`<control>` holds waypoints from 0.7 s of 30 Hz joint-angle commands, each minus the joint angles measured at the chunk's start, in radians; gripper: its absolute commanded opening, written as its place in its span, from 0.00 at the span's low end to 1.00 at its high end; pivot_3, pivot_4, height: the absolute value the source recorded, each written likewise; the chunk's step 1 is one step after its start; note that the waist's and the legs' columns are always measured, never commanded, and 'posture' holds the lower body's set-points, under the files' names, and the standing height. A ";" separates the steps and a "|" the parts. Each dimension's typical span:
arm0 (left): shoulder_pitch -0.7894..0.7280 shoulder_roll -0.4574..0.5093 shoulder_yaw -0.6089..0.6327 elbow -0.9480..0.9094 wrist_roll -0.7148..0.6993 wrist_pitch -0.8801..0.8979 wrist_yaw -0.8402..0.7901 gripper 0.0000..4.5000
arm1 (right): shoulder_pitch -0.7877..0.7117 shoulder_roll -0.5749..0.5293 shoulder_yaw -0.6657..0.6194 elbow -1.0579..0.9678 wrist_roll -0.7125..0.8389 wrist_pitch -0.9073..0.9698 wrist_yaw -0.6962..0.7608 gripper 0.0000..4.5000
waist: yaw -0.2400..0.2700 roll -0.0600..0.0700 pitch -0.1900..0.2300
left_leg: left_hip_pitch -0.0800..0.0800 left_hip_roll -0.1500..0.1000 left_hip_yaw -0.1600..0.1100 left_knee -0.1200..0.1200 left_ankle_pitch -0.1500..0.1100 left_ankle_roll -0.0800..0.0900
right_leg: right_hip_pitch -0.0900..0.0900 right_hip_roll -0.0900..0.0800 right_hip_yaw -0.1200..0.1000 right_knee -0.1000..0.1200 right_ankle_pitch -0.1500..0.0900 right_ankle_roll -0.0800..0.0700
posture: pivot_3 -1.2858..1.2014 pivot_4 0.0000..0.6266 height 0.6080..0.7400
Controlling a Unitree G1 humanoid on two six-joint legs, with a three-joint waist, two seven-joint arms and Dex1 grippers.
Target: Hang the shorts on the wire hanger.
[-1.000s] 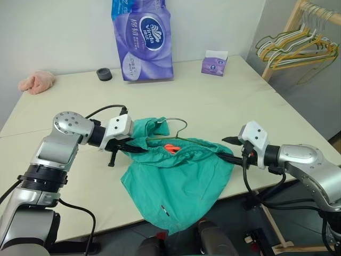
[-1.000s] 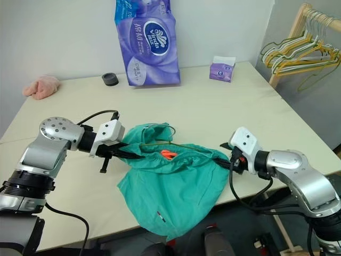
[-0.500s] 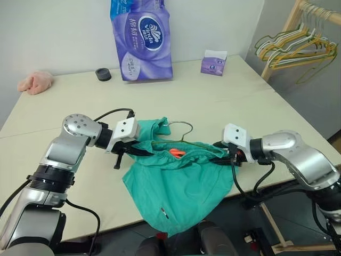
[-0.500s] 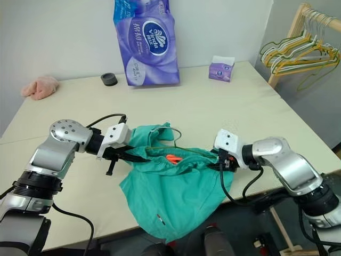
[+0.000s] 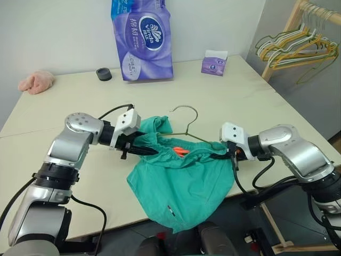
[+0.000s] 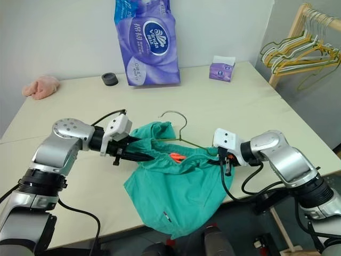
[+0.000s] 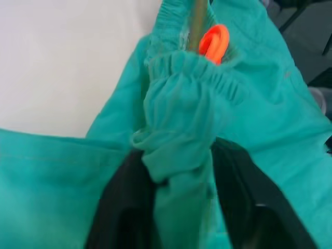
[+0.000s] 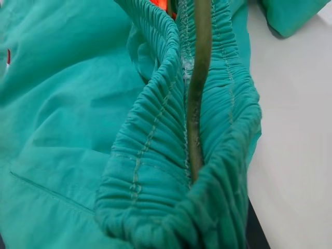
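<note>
At frame centre, the right tool (image 6: 217, 156) clamps the shorts (image 6: 178, 186) waistband over the wire hanger (image 6: 184, 140). The left tool (image 6: 137, 156) straddles bunched waistband, fingers apart. If that looser hold slips, the shorts could slide off the desk (image 6: 224, 101) edge.

At the far edge of the table (image 5: 224, 101) in front of me, a tall purple tissue pack (image 5: 141, 40) carries the brand "Vinda" in white on a dark blue oval, with Chinese characters beside it that I cannot read. The small purple tissue box's (image 5: 214, 64) print is too small to read.

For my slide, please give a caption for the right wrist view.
Olive wire hanger lying inside the gathered waistband of the teal shorts.
</note>
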 commanded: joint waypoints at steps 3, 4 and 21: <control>-0.050 0.058 0.031 0.123 0.030 -0.120 -0.055 0.88 | -0.009 -0.048 -0.091 -0.033 0.033 0.002 0.031 0.00 | -0.001 0.000 0.000 | 0.000 0.000 0.000 0.000 0.000 0.000 | 0.000 0.000 0.000 0.000 0.000 0.000 | 0.41 0.17 1.00; -0.060 0.051 0.028 0.157 0.049 -0.161 -0.040 0.95 | -0.008 -0.053 -0.096 -0.035 0.037 0.003 0.035 0.00 | -0.001 0.000 0.000 | 0.000 0.000 0.000 0.000 0.000 0.000 | 0.000 0.000 0.000 0.000 0.000 0.000 | 0.41 0.17 1.00; -0.171 -0.115 0.021 0.491 0.229 -0.582 0.222 0.99 | 0.054 -0.097 -0.170 -0.129 0.103 0.095 0.037 0.00 | -0.011 0.000 0.000 | -0.001 -0.001 0.000 0.000 0.000 0.000 | -0.001 -0.002 0.000 0.000 0.000 0.000 | 0.40 0.16 1.00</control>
